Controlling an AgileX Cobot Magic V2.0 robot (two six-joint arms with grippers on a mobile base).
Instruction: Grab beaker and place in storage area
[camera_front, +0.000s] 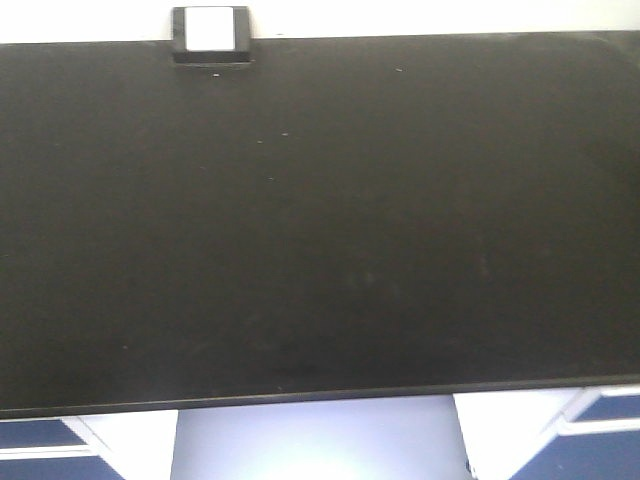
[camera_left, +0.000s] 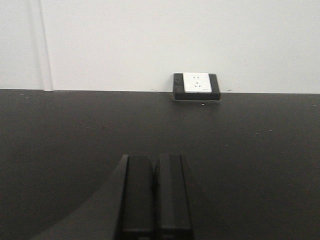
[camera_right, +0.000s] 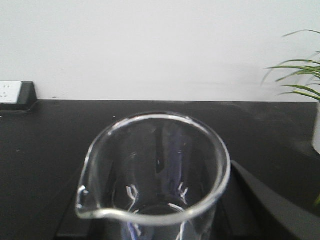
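Observation:
The clear glass beaker fills the lower middle of the right wrist view, upright, with its pour spout at the lower left of the rim. My right gripper is shut on the beaker; its black fingers show on either side of the glass, above the black benchtop. The storage area is the wide matte black benchtop, with the socket box at its back edge. My left gripper is shut and empty, its jaws pressed together, low over the benchtop. Neither gripper shows in the front view.
The socket box also shows in the left wrist view and at the left edge of the right wrist view. A green plant in a white pot stands at the far right. A white wall runs behind the bench. Blue and white cabinets lie below the front edge.

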